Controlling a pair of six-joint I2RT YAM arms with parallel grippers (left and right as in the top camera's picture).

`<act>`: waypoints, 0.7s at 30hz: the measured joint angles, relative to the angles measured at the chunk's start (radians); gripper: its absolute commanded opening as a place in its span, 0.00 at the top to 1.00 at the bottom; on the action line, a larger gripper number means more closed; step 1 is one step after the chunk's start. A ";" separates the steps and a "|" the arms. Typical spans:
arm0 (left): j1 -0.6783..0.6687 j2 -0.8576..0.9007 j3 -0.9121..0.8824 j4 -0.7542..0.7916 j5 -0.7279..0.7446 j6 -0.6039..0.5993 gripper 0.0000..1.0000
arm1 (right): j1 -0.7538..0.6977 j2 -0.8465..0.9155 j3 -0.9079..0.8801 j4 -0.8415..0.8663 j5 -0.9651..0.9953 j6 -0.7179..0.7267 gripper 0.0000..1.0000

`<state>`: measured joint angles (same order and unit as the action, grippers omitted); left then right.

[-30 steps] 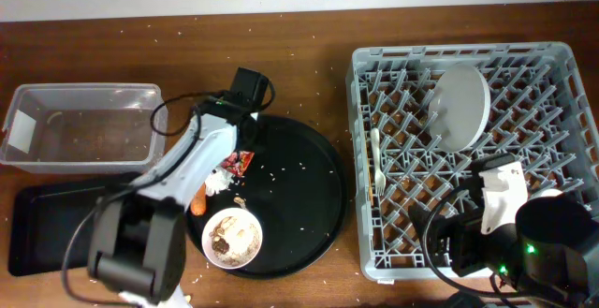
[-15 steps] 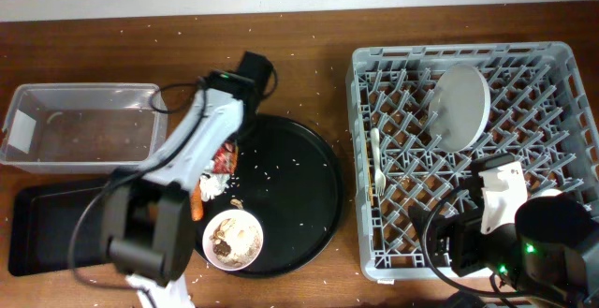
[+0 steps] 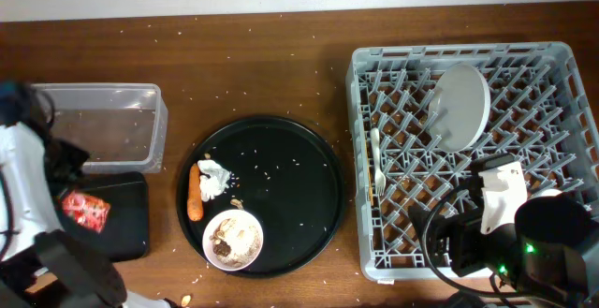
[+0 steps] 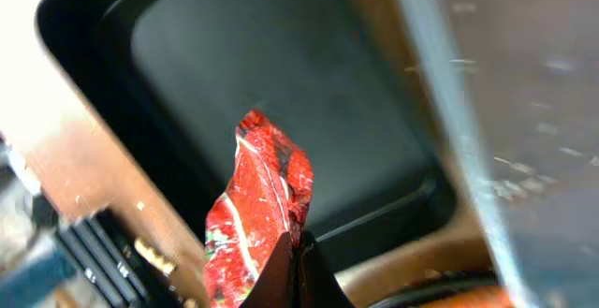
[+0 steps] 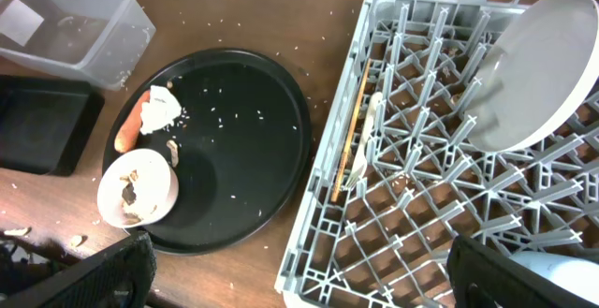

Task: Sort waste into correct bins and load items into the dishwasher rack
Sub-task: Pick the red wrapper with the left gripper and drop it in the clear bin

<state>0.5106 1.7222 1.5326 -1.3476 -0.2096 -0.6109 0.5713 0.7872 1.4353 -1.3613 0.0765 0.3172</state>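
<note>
My left gripper (image 4: 299, 261) is shut on the crumpled red wrapper (image 4: 262, 205), which hangs just above the shallow black rectangular tray (image 4: 281, 83). In the overhead view the wrapper (image 3: 85, 210) is at the far left over that tray (image 3: 126, 226), in front of the clear tub (image 3: 112, 130). An orange carrot stick (image 3: 195, 194), a white napkin (image 3: 215, 179) and a white bowl (image 3: 233, 238) of scraps lie on the round black tray (image 3: 299, 186). The grey dishwasher rack (image 3: 449, 53) holds a pale plate (image 3: 461, 107) and a white fork (image 3: 376, 163). My right gripper (image 5: 309, 285) is open above the rack's near left corner.
Loose rice grains are scattered on the round tray and the brown table. A thin wooden stick (image 5: 351, 130) lies beside the fork (image 5: 363, 154) in the rack. The right arm's body (image 3: 505, 224) covers the rack's near right corner.
My left arm has swung from the round tray to the far left, carrying the red wrapper to above the black rectangular tray. The right arm has not moved.
</note>
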 measured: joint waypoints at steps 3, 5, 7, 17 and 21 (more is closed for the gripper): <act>0.113 0.003 -0.139 0.078 0.042 -0.027 0.99 | 0.000 0.000 0.000 0.001 0.000 0.000 0.01; 0.140 0.001 -0.163 0.098 0.054 -0.026 0.99 | 0.000 0.000 0.000 0.000 0.000 0.000 0.01; 0.102 -0.031 -0.168 0.271 0.115 0.042 0.99 | 0.000 0.000 0.000 0.000 0.000 0.000 0.01; -0.180 -0.090 -0.162 0.777 0.180 0.255 0.47 | 0.000 0.000 0.000 0.000 0.000 0.000 0.01; -0.195 -0.108 -0.162 0.753 0.221 0.350 0.51 | 0.000 0.000 0.000 0.002 0.000 0.000 0.02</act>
<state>0.3161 1.6146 1.3708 -0.5945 0.0116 -0.2611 0.5713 0.7872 1.4353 -1.3590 0.0765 0.3176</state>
